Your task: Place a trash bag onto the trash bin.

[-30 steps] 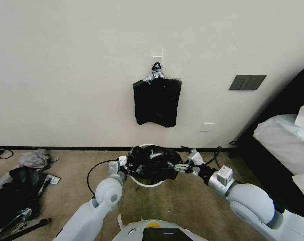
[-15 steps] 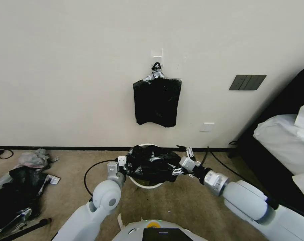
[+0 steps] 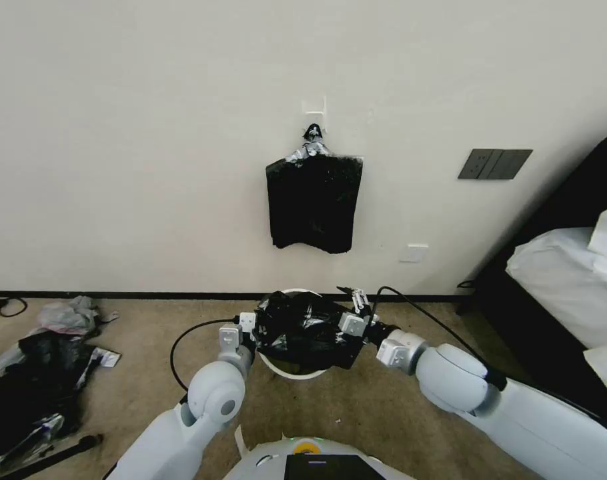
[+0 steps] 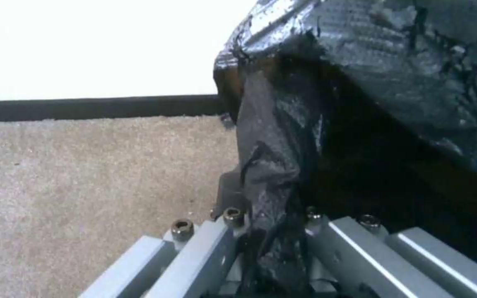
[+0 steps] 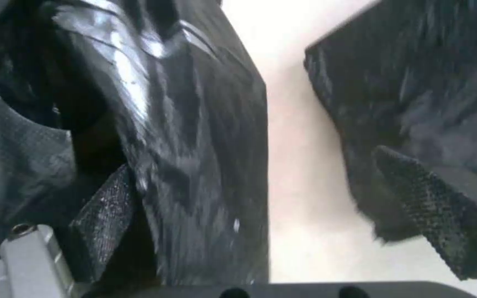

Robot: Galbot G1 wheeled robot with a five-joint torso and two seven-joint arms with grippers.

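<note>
While the trash bag (image 3: 303,328) sits bunched over the mouth of the trash bin (image 3: 291,370), I see its black film draped across most of the rim, with cream plastic showing at the near edge and a sliver at the back. My left gripper (image 3: 249,327) is at the bag's left side; in the left wrist view its fingers are clamped on a twisted fold of film (image 4: 274,231) that runs up between them. My right gripper (image 3: 352,319) is at the bag's right edge. In the right wrist view its two textured pads (image 5: 106,215) stand well apart, film lying against one of them and the wall-hung bundle of black bags (image 3: 314,202) showing beyond the gap, so I read it as released.

To do this step well, I judge the hem must be stretched outward and down past the rim on both sides, keeping the left hold firm so the film does not slip. Thin film tears easily, so I would pull gently and evenly. The bin stands on carpet (image 3: 357,407) by the wall.
</note>
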